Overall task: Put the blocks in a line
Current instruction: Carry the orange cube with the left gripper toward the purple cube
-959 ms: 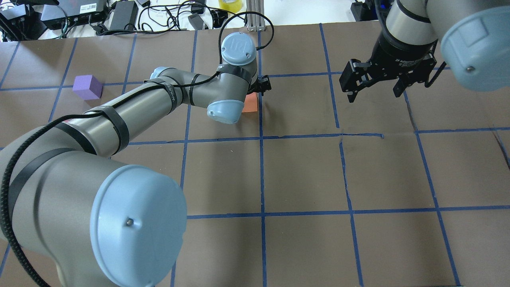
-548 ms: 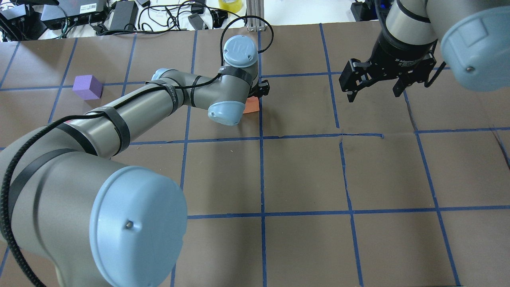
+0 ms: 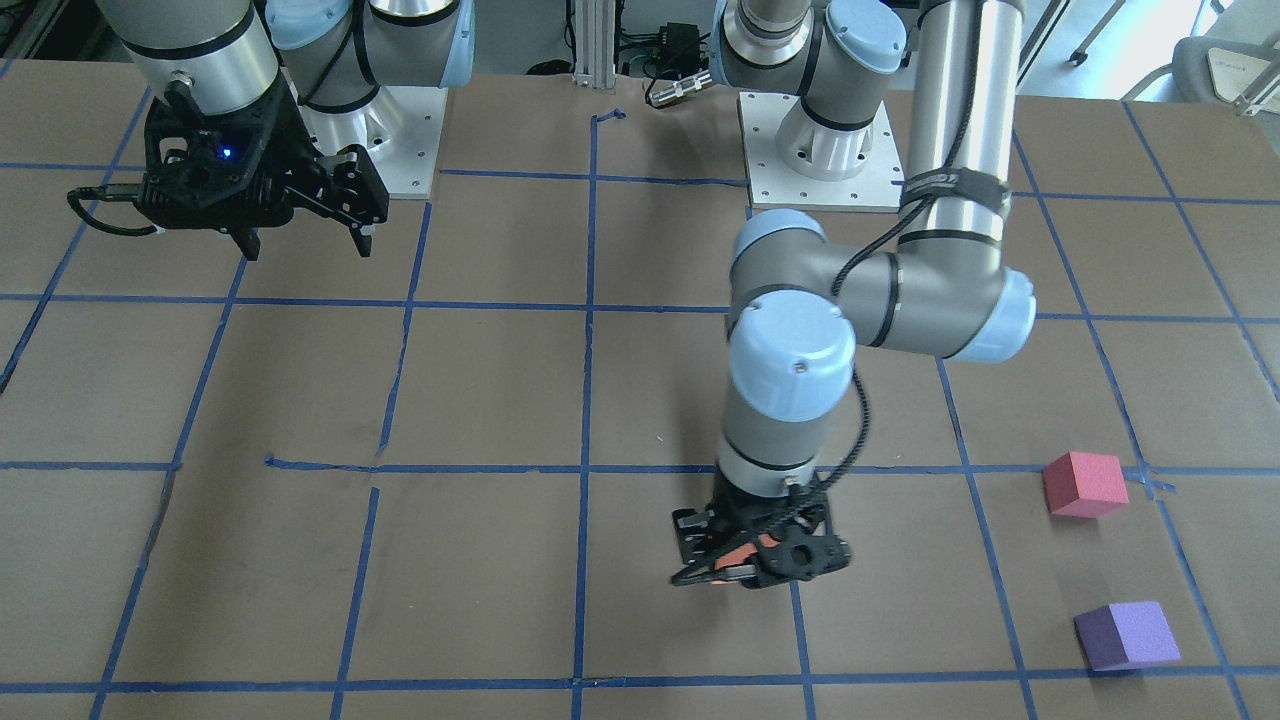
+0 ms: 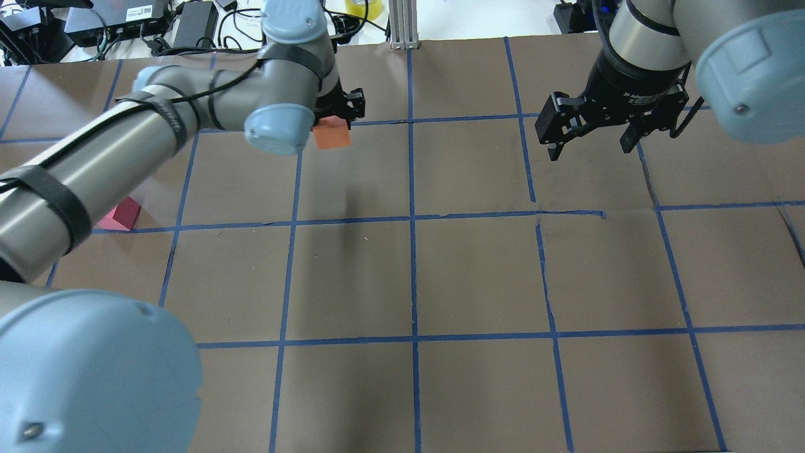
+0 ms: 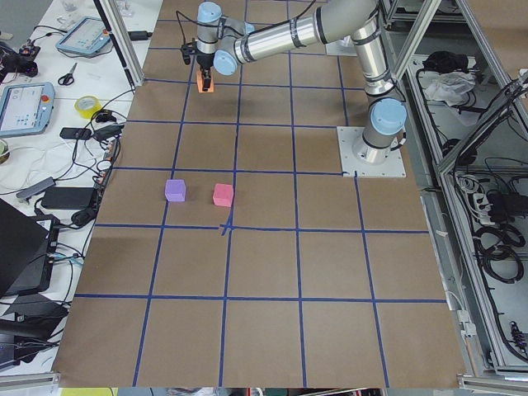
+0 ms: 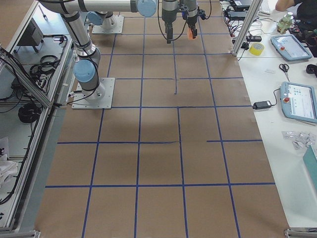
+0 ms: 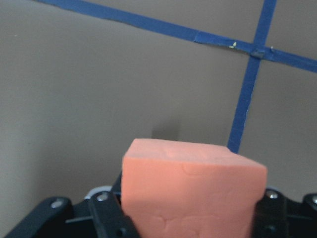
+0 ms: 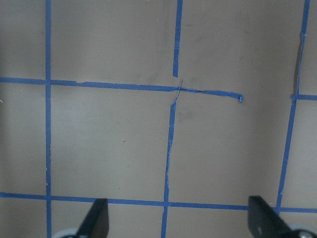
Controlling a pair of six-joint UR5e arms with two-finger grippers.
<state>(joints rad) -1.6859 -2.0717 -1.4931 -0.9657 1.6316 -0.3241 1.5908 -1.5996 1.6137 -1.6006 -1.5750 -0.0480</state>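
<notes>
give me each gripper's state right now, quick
Left gripper: closed, holding the orange block.
Right gripper: open, holding nothing.

The table [image 4: 478, 277] is plain brown, crossed by a grid of blue tape lines. The orange block [image 7: 190, 191] is a matte salmon-orange. On the left, the pinkish-red block [image 3: 1084, 484] and, farther out, the purple block [image 3: 1127, 634] are single-coloured, without markings. The left gripper [image 3: 745, 560] and right gripper [image 4: 591, 148] are black. Both arms are silver-grey with light blue joint caps; the left arm [image 4: 126, 145] has black straps.
</notes>
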